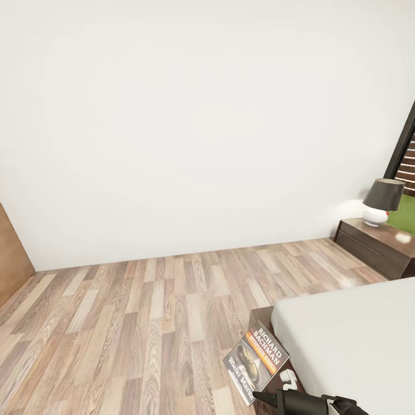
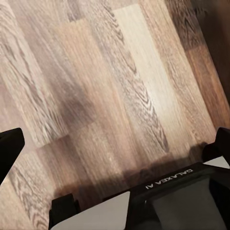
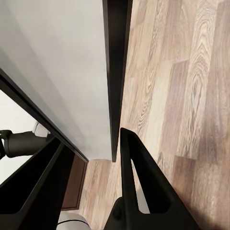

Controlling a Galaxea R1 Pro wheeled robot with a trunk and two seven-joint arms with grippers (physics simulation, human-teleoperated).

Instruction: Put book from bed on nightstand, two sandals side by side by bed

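The book (image 1: 256, 362), a thick book with stiff covers, appears clamped along its edge by the right gripper (image 1: 275, 385), bed (image 1: 357, 334) at 3 o'clock; left jaws open.

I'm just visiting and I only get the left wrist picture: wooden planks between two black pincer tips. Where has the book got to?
Observer: In the head view the book is at the near corner of the bed, cover up, over the edge of the dark frame.
Operator: Is anything holding it?
Observer: The right pincer reaches its lower corner, but I cannot tell whether it grips.
Operator: Is there somewhere to put it?
Observer: A nightstand stands by the wall beyond the bed, with a lamp on top.
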